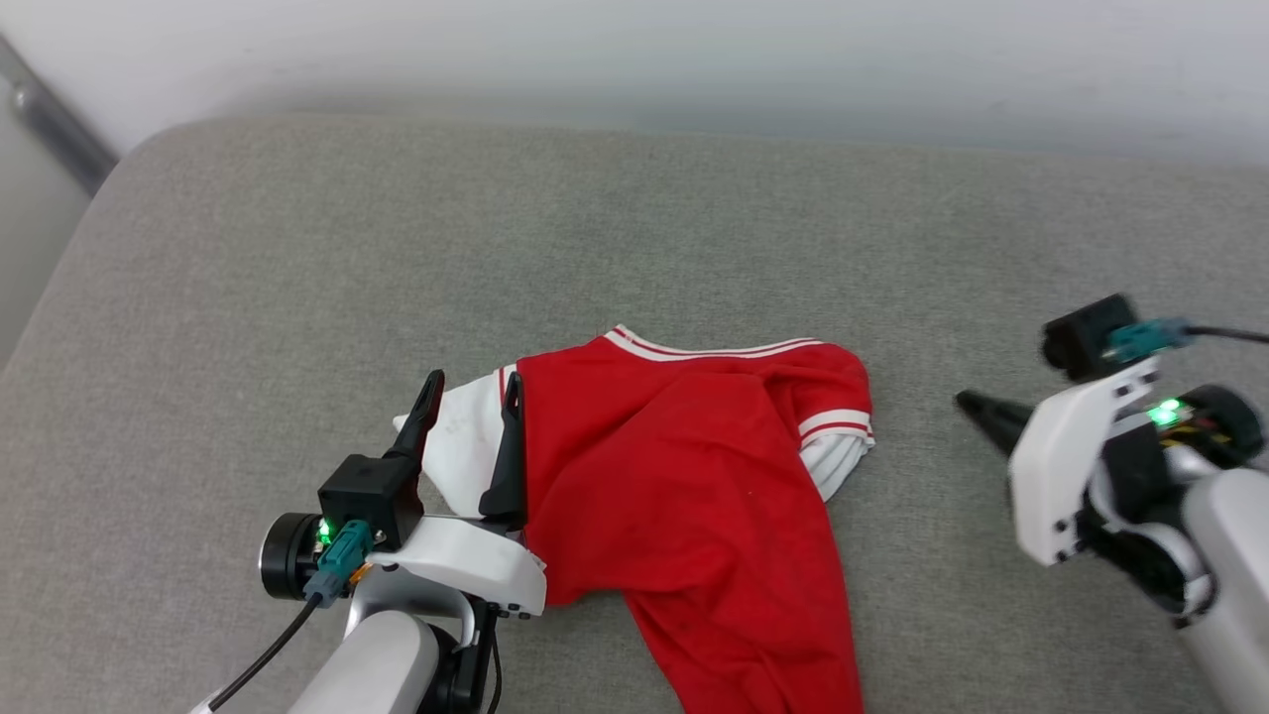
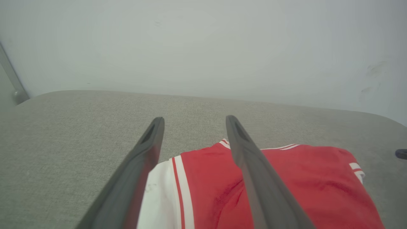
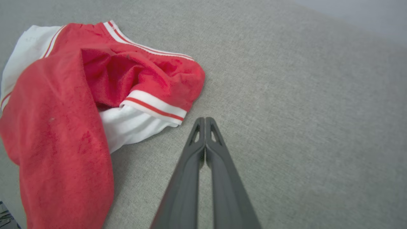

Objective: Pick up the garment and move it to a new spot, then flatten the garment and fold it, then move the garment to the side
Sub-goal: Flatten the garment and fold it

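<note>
Head view: garment [image 1: 684, 476] lay crumpled on the grey fabric-covered surface [image 1: 397, 228], near the front, its red body running off the bottom edge of the view. Striped collar trim [image 1: 694, 349] faced the pale wall [image 1: 694, 50]. Left gripper [image 1: 473, 379] stood with jaws spread wide over the white sleeve [image 1: 456, 446] at the garment's left edge, one finger above the sleeve's outer border and the other along the seam with the red body. Contact with the cloth could not be determined. Right gripper [image 1: 977, 407] was off to the garment's right, clear of the cloth, pointing towards it, fingers pressed together and holding nothing.

Left wrist view: left gripper [image 2: 194, 118] was open, with nothing between the fingers. The white sleeve [image 2: 159, 197] and part of the red body of the garment [image 2: 216, 178] showed below and between them.

Right wrist view: right gripper [image 3: 205, 120] was fully closed, tips meeting over bare grey surface [image 3: 302, 111], just beside the garment [image 3: 63, 143] but not touching it. The nearest part was a red-and-white cuff [image 3: 155, 106] with white fabric bunched beneath it.
</note>
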`<state>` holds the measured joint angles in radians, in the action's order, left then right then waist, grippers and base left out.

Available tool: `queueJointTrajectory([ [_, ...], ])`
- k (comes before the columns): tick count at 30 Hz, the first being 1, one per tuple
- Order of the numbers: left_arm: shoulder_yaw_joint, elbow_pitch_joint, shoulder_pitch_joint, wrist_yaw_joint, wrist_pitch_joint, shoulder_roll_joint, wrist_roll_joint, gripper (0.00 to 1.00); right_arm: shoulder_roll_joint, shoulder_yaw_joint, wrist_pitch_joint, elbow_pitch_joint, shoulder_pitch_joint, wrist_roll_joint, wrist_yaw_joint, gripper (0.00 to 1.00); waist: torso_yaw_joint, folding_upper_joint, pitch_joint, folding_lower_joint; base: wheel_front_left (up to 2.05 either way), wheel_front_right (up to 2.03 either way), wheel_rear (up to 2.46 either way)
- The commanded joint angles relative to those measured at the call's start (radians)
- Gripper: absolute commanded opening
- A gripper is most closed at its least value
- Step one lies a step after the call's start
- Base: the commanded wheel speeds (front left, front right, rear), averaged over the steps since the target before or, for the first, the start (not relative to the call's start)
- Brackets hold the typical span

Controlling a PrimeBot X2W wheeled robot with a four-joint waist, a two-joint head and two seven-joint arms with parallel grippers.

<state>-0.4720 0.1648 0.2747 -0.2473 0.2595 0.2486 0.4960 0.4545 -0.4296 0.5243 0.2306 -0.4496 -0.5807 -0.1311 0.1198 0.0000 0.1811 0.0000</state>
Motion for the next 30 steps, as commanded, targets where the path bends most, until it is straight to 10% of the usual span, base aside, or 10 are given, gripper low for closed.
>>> queueJointTrajectory([
  [1, 0.004, -0.001, -0.007, 0.000, 0.004, 0.005, 0.000, 1.00, 0.014, 0.025, -0.009, -0.017, 0.015, 0.012, 0.001, 0.00, -0.017, 0.0000, -0.016, 0.0000, 0.00, 0.00, 0.00],
  [16, 0.016, -0.016, -0.063, -0.015, -0.008, 0.038, 0.005, 1.00, -0.218, 0.348, -0.226, -0.196, 0.365, 0.236, 0.001, 0.00, -0.067, 0.0000, -0.100, 0.0000, 0.00, 0.00, 0.00],
  [18, 0.013, -0.033, -0.062, -0.019, -0.020, 0.049, 0.000, 1.00, -0.267, 0.362, -0.252, -0.201, 0.395, 0.260, 0.001, 1.00, -0.073, 0.0000, -0.098, 0.0000, 0.00, 0.00, 0.00],
  [30, -0.001, -0.050, -0.036, -0.020, -0.025, 0.040, -0.002, 1.00, -0.217, 0.336, -0.087, -0.156, 0.338, 0.192, 0.001, 1.00, -0.038, 0.0000, -0.058, 0.0000, 0.00, 0.00, 0.00],
])
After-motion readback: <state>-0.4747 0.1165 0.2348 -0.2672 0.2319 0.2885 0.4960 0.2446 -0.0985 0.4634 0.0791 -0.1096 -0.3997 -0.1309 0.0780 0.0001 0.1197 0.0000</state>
